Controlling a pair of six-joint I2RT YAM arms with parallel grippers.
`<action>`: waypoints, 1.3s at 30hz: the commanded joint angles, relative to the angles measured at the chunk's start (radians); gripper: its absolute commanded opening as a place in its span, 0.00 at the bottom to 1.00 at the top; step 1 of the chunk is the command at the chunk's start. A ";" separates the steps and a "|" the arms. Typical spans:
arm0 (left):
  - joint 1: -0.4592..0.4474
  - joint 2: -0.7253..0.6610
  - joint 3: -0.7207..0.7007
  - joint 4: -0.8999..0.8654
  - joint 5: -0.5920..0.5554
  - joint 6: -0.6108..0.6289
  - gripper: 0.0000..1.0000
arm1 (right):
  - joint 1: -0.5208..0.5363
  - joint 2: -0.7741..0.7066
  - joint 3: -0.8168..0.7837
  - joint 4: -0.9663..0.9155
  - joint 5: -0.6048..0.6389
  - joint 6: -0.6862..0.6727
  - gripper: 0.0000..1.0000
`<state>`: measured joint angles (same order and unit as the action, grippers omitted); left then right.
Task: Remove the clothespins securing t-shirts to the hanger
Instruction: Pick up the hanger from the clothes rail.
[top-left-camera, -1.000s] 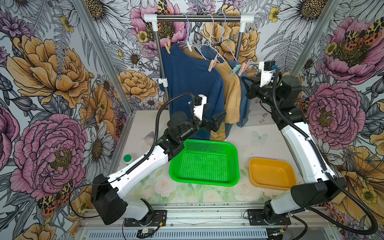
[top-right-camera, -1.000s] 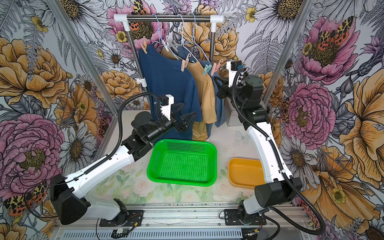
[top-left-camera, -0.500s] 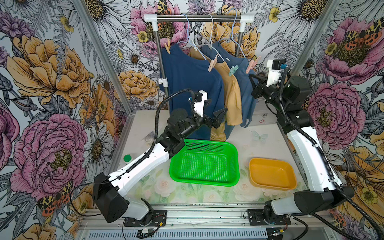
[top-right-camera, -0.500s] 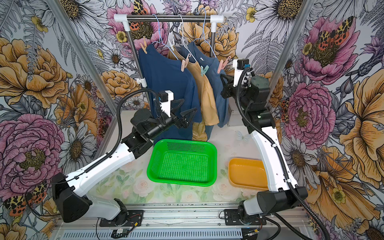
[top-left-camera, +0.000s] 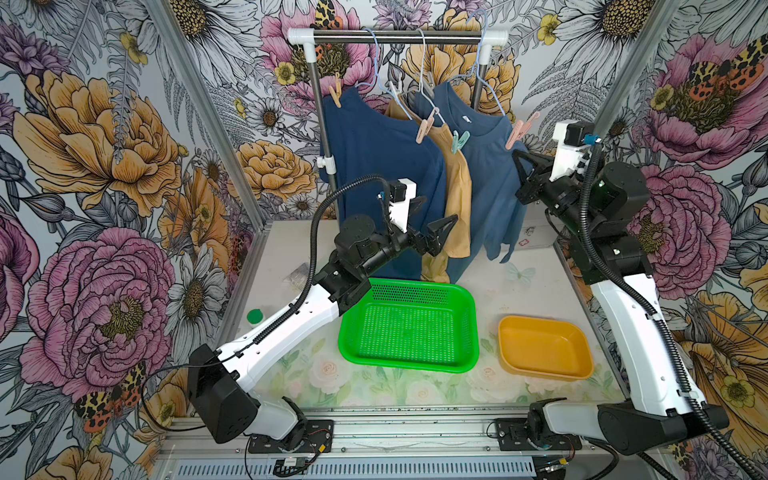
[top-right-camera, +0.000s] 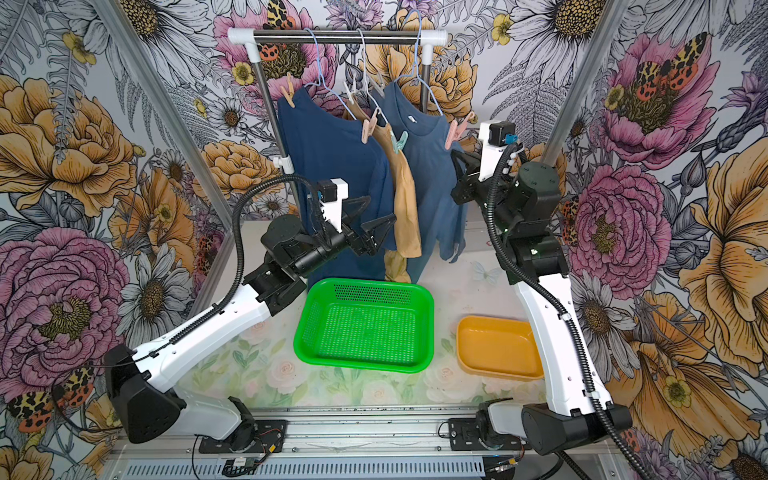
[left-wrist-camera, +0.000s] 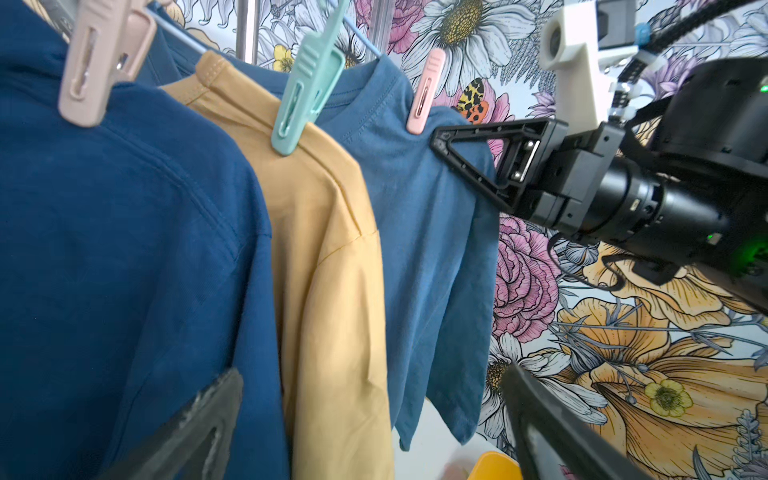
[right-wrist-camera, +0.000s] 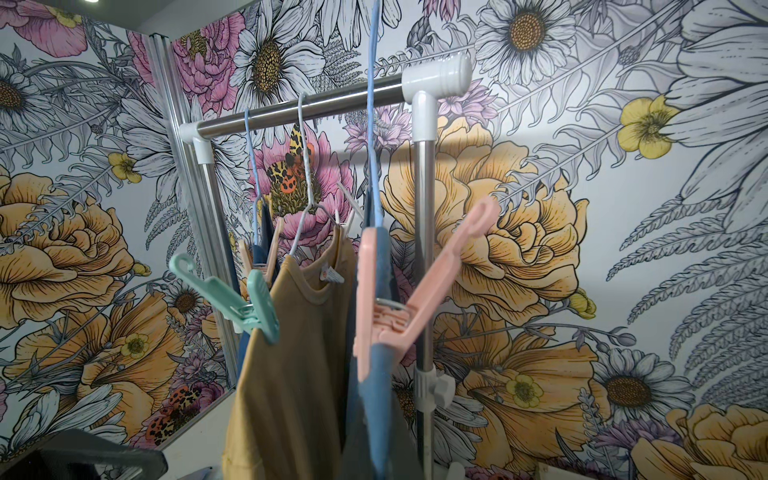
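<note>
Three t-shirts hang on wire hangers from a rail: a navy one, a tan one and a second navy one. The clothespins grip their shoulders: peach, pink, mint, another pink and a white one higher up. My left gripper stands open in front of the tan shirt's sleeve, its fingers holding nothing. My right gripper is shut, and its tip rests at the right navy shirt's shoulder just under the pink clothespin.
A green mesh basket and a yellow tub sit on the table in front of the rack. A small green cap lies at the left edge. The rack's posts and the patterned walls close in the back and the sides.
My right gripper has drawn back to the right, pulling the right navy shirt's shoulder with it, and the shirt has swung round to face front. My left gripper has risen a little.
</note>
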<state>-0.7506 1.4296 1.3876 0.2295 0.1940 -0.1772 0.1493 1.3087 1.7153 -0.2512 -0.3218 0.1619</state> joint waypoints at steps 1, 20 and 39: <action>-0.003 0.019 0.074 0.038 0.048 -0.008 0.99 | -0.011 -0.050 -0.011 0.093 0.028 -0.012 0.00; 0.103 0.219 0.509 0.007 0.065 -0.062 0.99 | -0.020 -0.156 -0.133 0.092 0.025 -0.003 0.00; 0.211 0.477 0.893 -0.096 0.204 -0.213 0.99 | -0.027 -0.167 -0.060 0.070 0.033 -0.021 0.00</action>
<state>-0.5472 1.9148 2.2631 0.1860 0.3546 -0.3695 0.1337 1.1824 1.5860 -0.2546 -0.2920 0.1551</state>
